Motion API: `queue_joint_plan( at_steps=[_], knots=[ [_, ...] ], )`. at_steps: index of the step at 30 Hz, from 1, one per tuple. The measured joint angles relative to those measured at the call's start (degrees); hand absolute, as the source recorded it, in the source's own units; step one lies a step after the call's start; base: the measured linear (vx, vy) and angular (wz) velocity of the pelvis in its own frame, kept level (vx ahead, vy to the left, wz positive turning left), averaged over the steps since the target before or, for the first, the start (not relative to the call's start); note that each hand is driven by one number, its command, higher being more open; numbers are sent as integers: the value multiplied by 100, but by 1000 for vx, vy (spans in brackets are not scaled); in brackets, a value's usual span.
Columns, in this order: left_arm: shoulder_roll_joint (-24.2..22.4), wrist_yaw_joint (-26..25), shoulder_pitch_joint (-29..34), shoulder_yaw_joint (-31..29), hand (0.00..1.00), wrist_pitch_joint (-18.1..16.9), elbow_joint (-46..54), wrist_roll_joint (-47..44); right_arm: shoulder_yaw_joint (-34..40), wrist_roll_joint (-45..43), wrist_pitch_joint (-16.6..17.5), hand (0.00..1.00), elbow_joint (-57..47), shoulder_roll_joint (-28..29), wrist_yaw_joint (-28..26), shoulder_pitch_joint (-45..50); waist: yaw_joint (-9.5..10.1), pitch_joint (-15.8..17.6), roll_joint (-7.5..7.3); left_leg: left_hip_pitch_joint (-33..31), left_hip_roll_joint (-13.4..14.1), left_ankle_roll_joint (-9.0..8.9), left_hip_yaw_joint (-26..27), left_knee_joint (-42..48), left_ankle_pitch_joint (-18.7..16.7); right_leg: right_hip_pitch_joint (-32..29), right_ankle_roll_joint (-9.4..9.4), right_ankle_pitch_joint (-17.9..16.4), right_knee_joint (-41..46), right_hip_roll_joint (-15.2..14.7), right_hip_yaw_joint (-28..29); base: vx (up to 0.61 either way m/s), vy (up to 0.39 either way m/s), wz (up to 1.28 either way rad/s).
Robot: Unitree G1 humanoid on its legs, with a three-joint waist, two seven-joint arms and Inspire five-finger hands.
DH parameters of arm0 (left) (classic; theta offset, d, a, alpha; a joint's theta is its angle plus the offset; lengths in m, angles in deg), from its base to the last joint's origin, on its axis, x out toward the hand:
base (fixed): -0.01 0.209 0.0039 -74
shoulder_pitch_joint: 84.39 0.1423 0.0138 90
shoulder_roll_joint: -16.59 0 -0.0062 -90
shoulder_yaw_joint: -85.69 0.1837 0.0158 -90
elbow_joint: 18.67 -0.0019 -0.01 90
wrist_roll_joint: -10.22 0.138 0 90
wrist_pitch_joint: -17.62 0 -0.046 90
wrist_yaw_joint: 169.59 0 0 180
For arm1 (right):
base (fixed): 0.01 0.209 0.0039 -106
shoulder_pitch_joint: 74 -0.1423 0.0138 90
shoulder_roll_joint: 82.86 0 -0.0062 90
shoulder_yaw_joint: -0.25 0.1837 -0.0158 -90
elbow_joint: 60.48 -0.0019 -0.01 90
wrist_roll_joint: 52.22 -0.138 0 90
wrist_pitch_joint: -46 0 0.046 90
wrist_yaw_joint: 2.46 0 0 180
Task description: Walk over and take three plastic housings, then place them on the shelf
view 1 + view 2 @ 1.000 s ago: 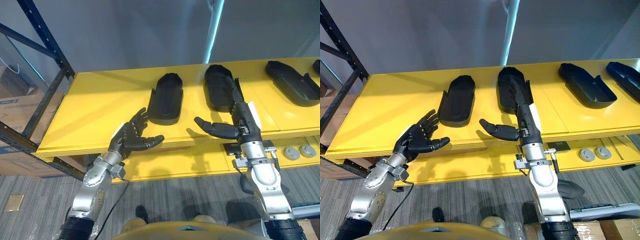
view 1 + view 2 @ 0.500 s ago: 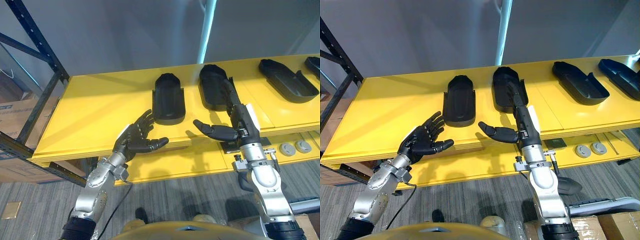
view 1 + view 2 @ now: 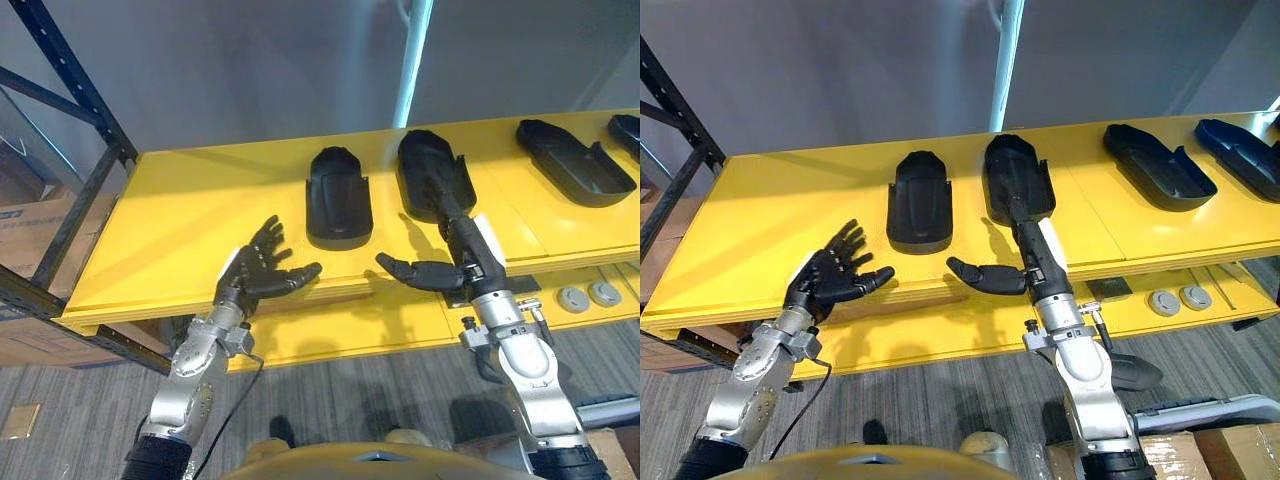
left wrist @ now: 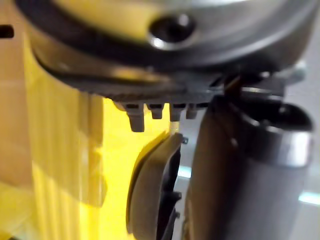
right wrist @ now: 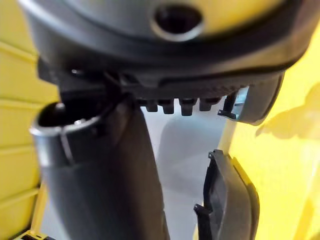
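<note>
Left eye view: my right robot hand is released, fingers straight, tips over the near end of one plastic housing. A second housing lies just beside it, ahead of the left robot hand, which is also released and empty. My worry is that flat fingers will shove the housing along the yellow shelf instead of gripping it.

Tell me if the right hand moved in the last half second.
Yes. The right hand has moved only slightly: its fingers were over the second housing before, and still are.
</note>
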Motion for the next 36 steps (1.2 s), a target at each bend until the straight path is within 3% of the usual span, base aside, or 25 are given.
queue_joint_plan(
  at_steps=[5,13,25,36],
  knots=[
    [-120,-569,9,-561,100,-473,187,225,-170,318,-41,100,0,-3,0,69,55,88,-64,6,-1,4,-16,0,3,17,0,0,3,0,-13,0,0,0],
    [-368,-542,305,-810,100,-1069,1060,220,-284,618,-150,100,25,-5,186,59,158,136,-144,53,-4,4,-70,2,4,108,25,17,9,3,-72,4,-1,2],
    [-503,-381,449,-872,100,-1093,1354,216,-329,1113,-165,100,382,-8,320,50,221,145,-192,-32,-10,-3,-249,-3,12,139,-15,-12,-8,1,-250,-1,4,7],
    [-502,-264,542,-836,100,-1090,1377,220,-491,1557,-176,100,1507,-237,708,-652,398,142,-219,-194,-31,52,-553,0,131,183,6,6,-3,17,-533,19,-2,14]
  ],
)
